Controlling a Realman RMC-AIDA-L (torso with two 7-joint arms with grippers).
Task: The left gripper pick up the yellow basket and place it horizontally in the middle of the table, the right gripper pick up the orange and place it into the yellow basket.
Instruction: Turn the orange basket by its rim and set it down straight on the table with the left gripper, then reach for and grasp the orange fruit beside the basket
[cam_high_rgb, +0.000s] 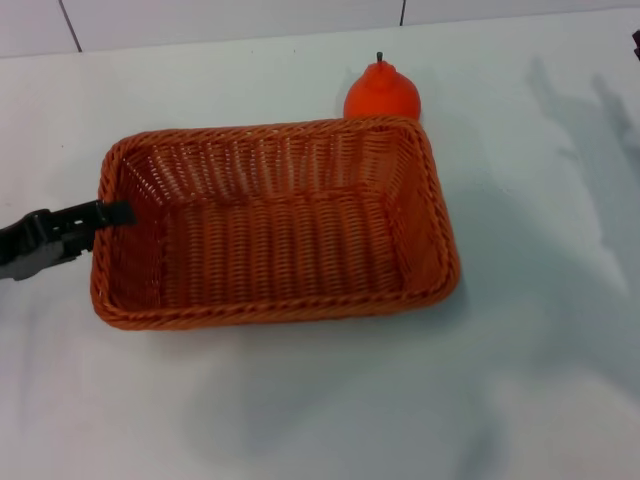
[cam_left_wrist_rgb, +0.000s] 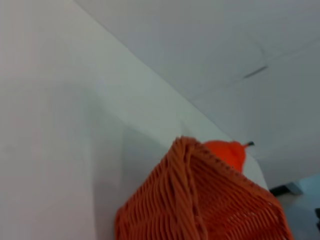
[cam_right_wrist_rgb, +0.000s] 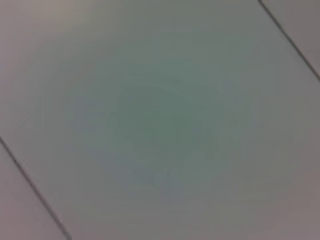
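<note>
The basket (cam_high_rgb: 275, 225), an orange-brown wicker rectangle, lies lengthwise across the middle of the white table (cam_high_rgb: 300, 420). It is empty. My left gripper (cam_high_rgb: 108, 213) reaches in from the left, and its black fingers clamp the basket's left rim. The orange (cam_high_rgb: 381, 92) stands on the table just behind the basket's far right corner, touching or nearly touching the rim. In the left wrist view a corner of the basket (cam_left_wrist_rgb: 200, 200) fills the lower part, with the orange (cam_left_wrist_rgb: 227, 152) peeking over it. The right gripper is out of view.
Soft shadows fall on the table to the right of the basket (cam_high_rgb: 570, 200). The table's far edge meets a pale tiled wall (cam_high_rgb: 230, 20). The right wrist view shows only a blurred pale surface with dark seams (cam_right_wrist_rgb: 150, 125).
</note>
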